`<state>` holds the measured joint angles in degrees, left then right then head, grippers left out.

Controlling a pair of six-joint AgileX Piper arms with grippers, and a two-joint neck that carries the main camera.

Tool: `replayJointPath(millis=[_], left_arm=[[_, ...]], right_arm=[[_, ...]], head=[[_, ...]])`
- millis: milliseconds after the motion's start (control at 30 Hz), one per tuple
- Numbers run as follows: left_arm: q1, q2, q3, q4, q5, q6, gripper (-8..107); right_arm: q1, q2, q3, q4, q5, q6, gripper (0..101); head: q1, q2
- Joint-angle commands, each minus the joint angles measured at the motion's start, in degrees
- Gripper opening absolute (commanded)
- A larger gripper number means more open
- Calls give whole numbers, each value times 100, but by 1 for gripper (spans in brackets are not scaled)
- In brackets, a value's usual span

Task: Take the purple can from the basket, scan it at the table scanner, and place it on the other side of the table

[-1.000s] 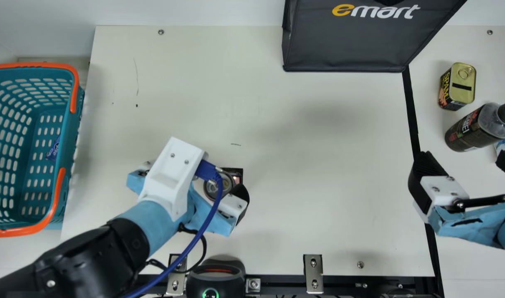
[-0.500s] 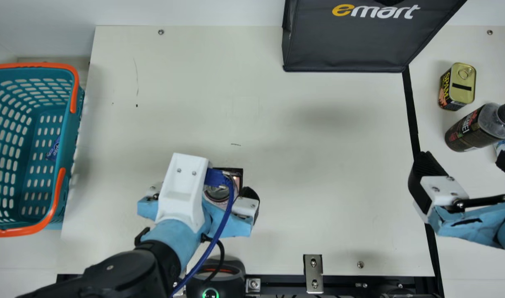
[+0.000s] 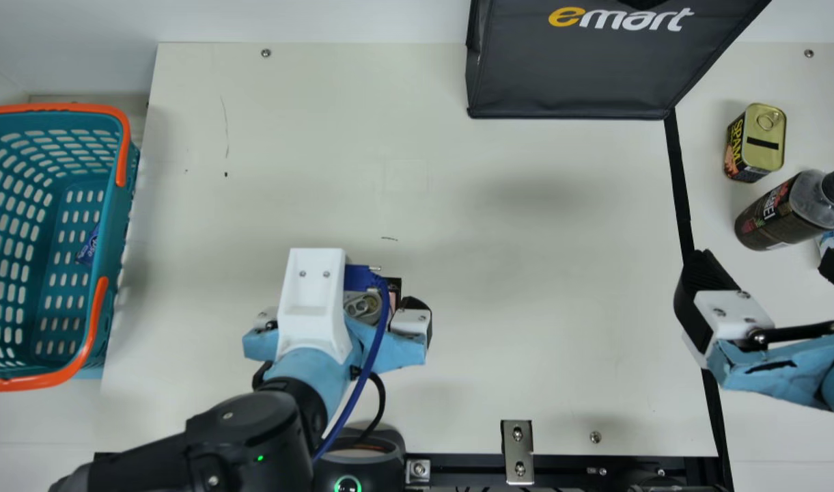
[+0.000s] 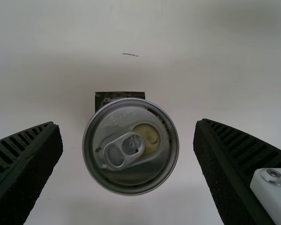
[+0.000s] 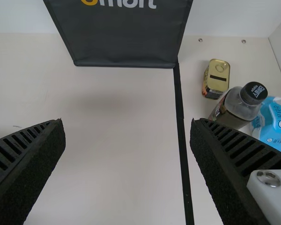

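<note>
Cable [image 3: 371, 361] and white housing [image 3: 312, 301] partly hid the can [image 3: 362, 307]; left gripper [image 3: 340, 311] and right gripper [image 3: 768, 264] gaped wide, holding nothing.

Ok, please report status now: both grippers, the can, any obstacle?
Left gripper open, gap on both sides of can. Can upright at table scanner, partly hiding it. Right gripper open, empty. No obstacle seen between left gripper and can.

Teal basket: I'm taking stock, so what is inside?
In the basket, a small blue packet shows, partly covered by the basket's table-side rim; anything else behind that rim cannot be seen.
</note>
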<state>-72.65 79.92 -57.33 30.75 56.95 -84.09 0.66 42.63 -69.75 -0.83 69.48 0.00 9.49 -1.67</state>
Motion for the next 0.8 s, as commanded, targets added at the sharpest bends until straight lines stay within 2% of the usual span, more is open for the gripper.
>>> replayJointPath(millis=[0, 133, 433, 633, 767], left_arm=[[21, 62, -16, 3, -43, -30, 90], [69, 176, -45, -5, -105, -59, 90], [188, 234, -69, -63, -181, 108, 30], [363, 36, 32, -212, -307, 600, -8], [596, -208, 155, -437, -473, 1282, -8]], right_arm=[[0, 0, 0, 0, 0, 0, 95], [0, 0, 0, 0, 0, 0, 95], [0, 0, 0, 0, 0, 0, 95], [0, 0, 0, 0, 0, 0, 95], [0, 0, 0, 0, 0, 0, 95]], head=[[-157, 9], [-157, 9], [-157, 9], [-157, 9], [-157, 9]])
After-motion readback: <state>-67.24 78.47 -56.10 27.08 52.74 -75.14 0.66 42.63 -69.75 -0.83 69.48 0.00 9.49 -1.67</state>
